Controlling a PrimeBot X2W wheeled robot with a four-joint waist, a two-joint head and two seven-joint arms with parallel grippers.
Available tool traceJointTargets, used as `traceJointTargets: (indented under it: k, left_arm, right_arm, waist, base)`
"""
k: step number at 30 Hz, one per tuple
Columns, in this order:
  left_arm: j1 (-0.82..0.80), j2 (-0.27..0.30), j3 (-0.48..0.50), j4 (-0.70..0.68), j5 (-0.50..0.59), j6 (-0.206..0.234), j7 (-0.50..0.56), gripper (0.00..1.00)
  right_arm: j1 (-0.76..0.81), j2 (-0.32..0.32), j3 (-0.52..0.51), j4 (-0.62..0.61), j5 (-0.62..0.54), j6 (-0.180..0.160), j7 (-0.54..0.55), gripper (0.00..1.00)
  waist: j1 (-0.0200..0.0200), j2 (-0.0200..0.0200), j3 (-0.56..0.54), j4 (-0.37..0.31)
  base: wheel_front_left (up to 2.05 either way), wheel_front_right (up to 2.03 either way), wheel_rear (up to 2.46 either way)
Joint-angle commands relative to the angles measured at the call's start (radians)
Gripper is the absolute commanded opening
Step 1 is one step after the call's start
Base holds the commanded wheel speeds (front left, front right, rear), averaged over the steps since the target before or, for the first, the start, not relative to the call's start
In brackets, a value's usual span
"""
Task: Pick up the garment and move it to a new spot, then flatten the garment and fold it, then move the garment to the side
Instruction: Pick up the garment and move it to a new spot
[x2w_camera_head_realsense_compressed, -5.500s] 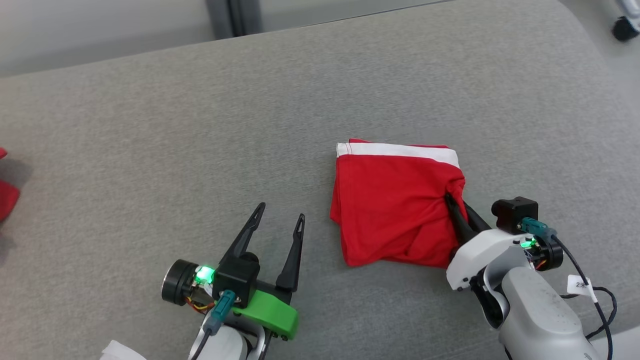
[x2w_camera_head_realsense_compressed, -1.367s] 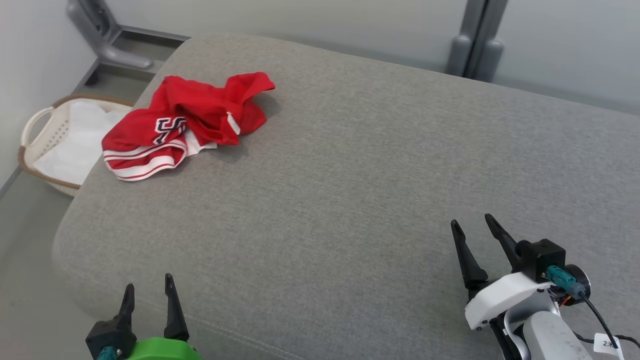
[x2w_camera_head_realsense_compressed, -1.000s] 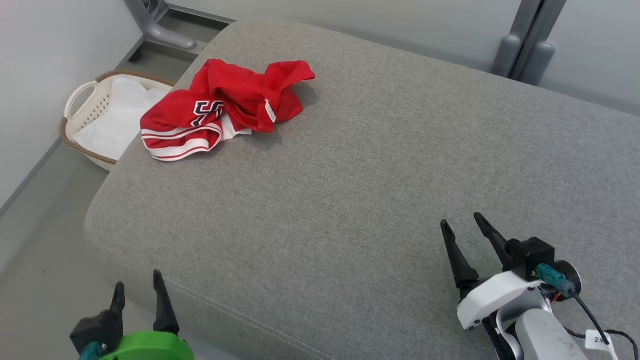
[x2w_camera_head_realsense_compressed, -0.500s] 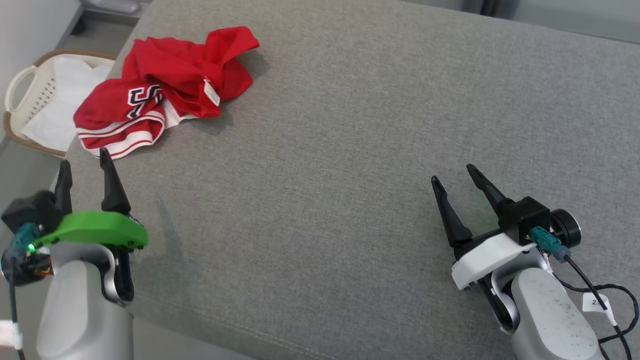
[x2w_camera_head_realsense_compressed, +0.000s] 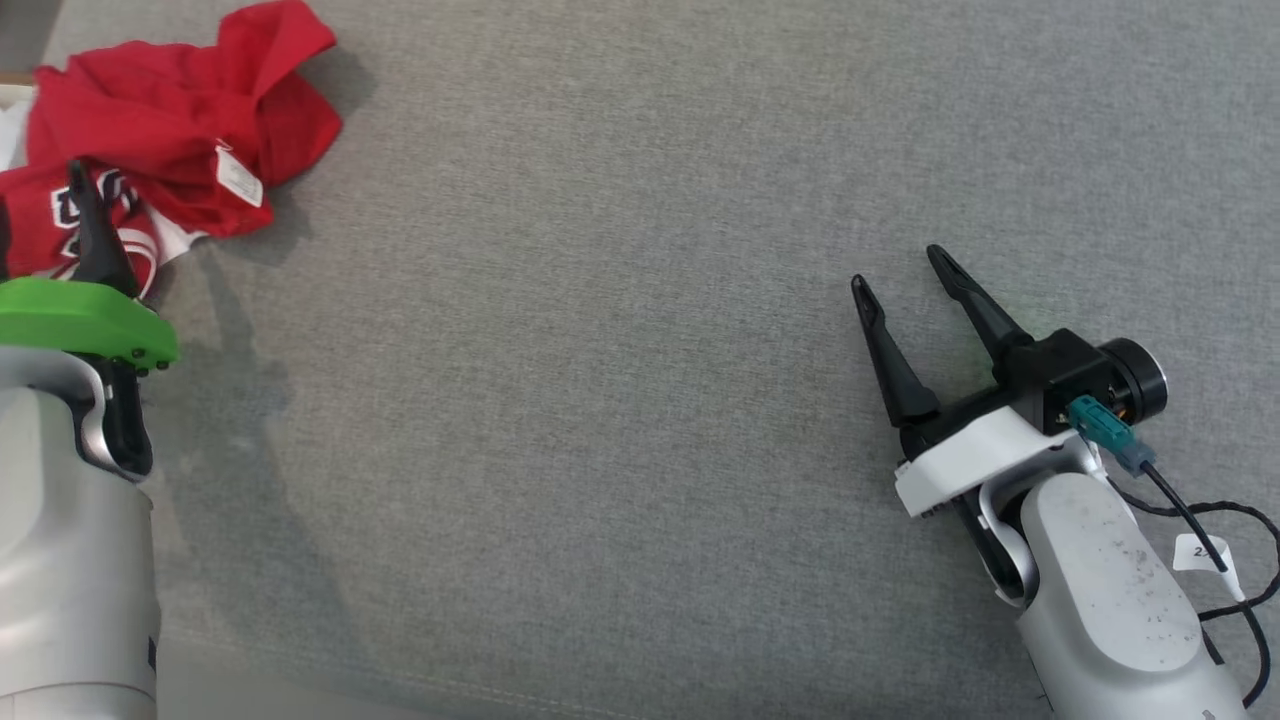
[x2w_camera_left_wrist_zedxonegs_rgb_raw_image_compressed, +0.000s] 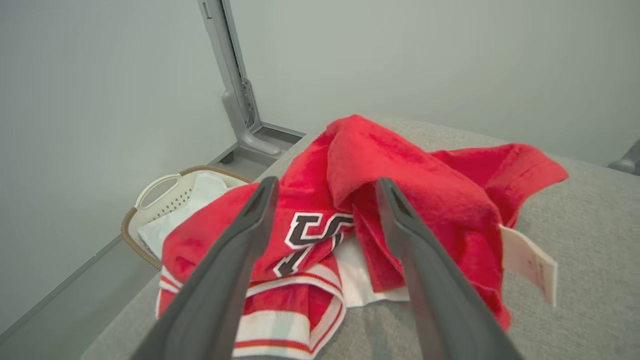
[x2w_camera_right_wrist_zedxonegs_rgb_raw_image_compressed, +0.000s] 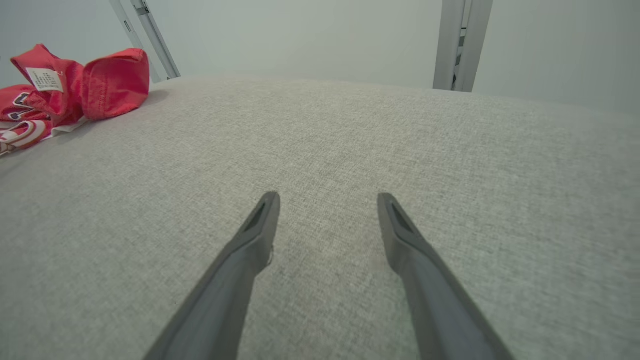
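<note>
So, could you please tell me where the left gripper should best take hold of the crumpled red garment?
Probably the raised fold atop the red garment, from the robot's side: it stands proud, straight ahead of the open left gripper.

My right claw (x2w_camera_head_realsense_compressed: 897, 267) has the grey cushion (x2w_camera_head_realsense_compressed: 600, 400) bare on every side. Nothing lies between its spread fingers or near them, so the wide middle is free to cross. My left claw (x2w_camera_left_wrist_zedxonegs_rgb_raw_image_compressed: 326, 185), fingers apart, faces the crumpled red jersey (x2w_camera_left_wrist_zedxonegs_rgb_raw_image_compressed: 425, 165), which heaps up directly in front and bars a low straight path. Past the jersey the cushion's edge drops to a laundry basket (x2w_camera_left_wrist_zedxonegs_rgb_raw_image_compressed: 155, 182) beside the wall (x2w_camera_left_wrist_zedxonegs_rgb_raw_image_compressed: 75, 125), and a grey metal post (x2w_camera_left_wrist_zedxonegs_rgb_raw_image_compressed: 235, 85) stands in the corner behind. Room is tight on that side.
</note>
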Motion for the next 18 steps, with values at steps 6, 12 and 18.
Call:
traceJointTargets:
  k: [6, 12, 18]
  left_arm:
    - [-0.088, 0.078, -0.064, 0.095, -0.051, -0.003, 0.001, 1.0]
    - [-0.126, 0.091, -0.104, 0.217, -0.134, -0.003, 0.052, 1.0]
    - [-0.111, 0.099, -0.15, 0.289, -0.166, -0.001, 0.071, 0.0]
  right_arm:
    - [-0.02, -0.011, 0.0, -0.025, 0.0, -0.002, 0.0, 1.0]
    - [-0.016, -0.012, -0.004, -0.027, 0.001, -0.002, 0.001, 1.0]
    - [-0.017, -0.005, -0.016, -0.013, 0.004, -0.002, 0.001, 1.0]
  waist:
    - [-0.0001, -0.0001, 0.093, -0.091]
    - [-0.0001, -0.0001, 0.106, -0.117]
    - [-0.0001, -0.0001, 0.095, -0.132]
  base:
    - [0.0, 0.0, 0.0]
    - [0.0, 0.0, 0.0]
    - [0.0, 0.0, 0.0]
